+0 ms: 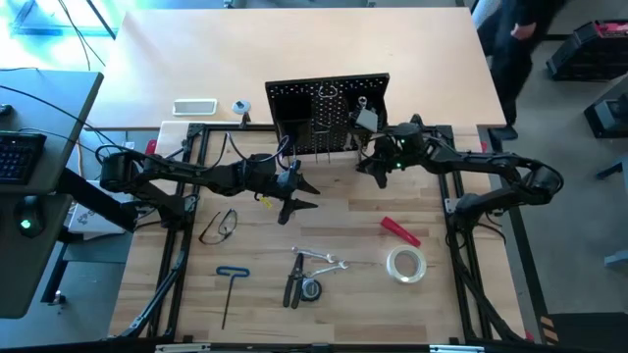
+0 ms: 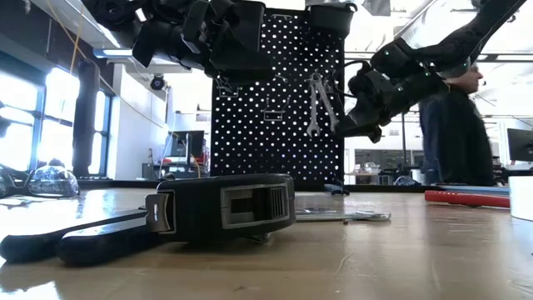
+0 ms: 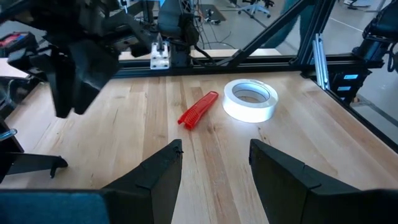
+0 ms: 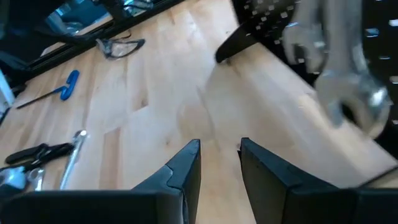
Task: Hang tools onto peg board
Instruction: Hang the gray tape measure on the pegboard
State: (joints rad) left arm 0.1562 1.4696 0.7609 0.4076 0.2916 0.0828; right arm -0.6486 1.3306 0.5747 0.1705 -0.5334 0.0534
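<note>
The black peg board (image 1: 329,113) stands upright at the table's far side, and silver wrenches (image 2: 316,102) hang on its front. My right gripper (image 4: 219,152) hovers open just in front of the board's right part, close to a hanging wrench (image 4: 348,87), with nothing between its fingers. My left gripper (image 3: 214,155) hovers open over the table's middle left, also holding nothing. On the table lie safety glasses (image 1: 218,226), a blue T-handle hex key (image 1: 231,287), dark-handled pliers with a silver wrench (image 1: 312,267), a red-handled tool (image 3: 199,110) and a clear tape roll (image 3: 250,99).
A black tape-measure-like case (image 2: 221,204) lies beside the pliers near the front edge. A white slab (image 1: 194,106) lies on the far table behind the frame. A person (image 2: 454,137) stands beyond the table's far right. Bare wood lies between the two grippers.
</note>
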